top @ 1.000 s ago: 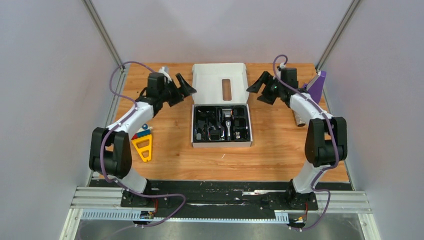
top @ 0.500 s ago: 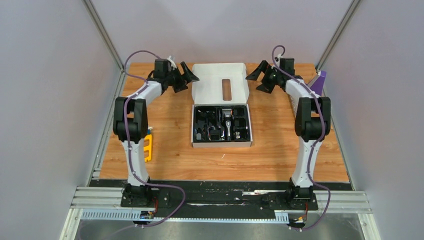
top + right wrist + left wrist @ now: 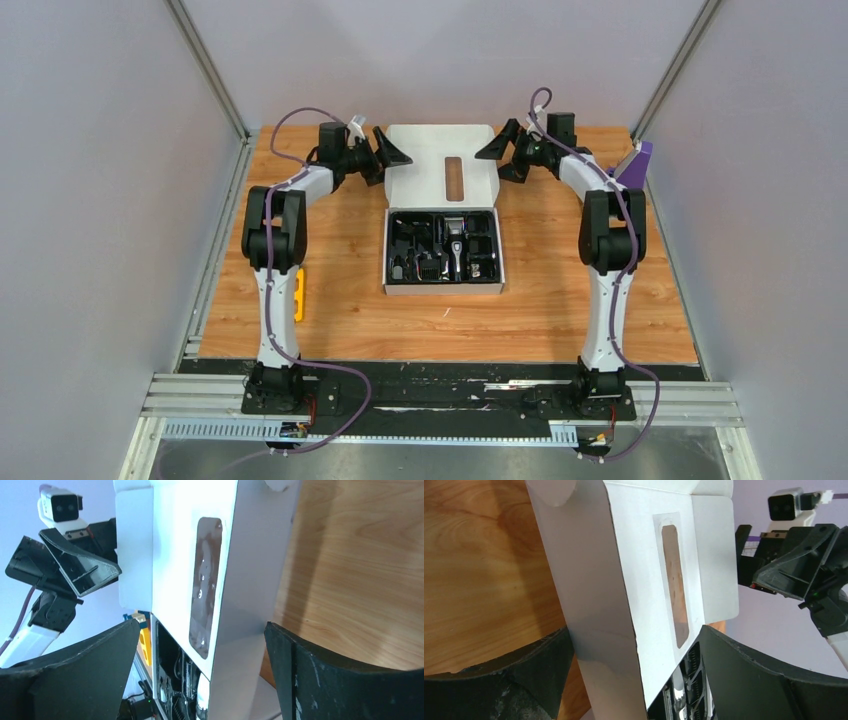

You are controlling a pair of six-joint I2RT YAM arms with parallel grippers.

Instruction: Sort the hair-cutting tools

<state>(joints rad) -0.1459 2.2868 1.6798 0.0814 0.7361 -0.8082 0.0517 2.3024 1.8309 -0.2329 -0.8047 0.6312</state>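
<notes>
**Item:** hair-cutting tools (image 3: 440, 250), a black set including a clipper (image 3: 455, 247) with a silver head, lying in the compartments of the white box (image 3: 443, 289) on the worktop (image 3: 560, 300).
**Lid (image 3: 425, 170):** folded back flat.
**Change:** over the last second both arms have stretched farther. The left tool (image 3: 386, 160) and right tool (image 3: 500, 158) now flank the lid's side edges, jaws spread, grasping nothing.
**Judgement:** the set looks stowed, and closing the lid probably remains.

Black hair-cutting tools (image 3: 425, 255) sit packed in white tray (image 3: 443, 289), table centre. Silver-accented clipper (image 3: 456, 245) lies along the 12–6 line.
</notes>
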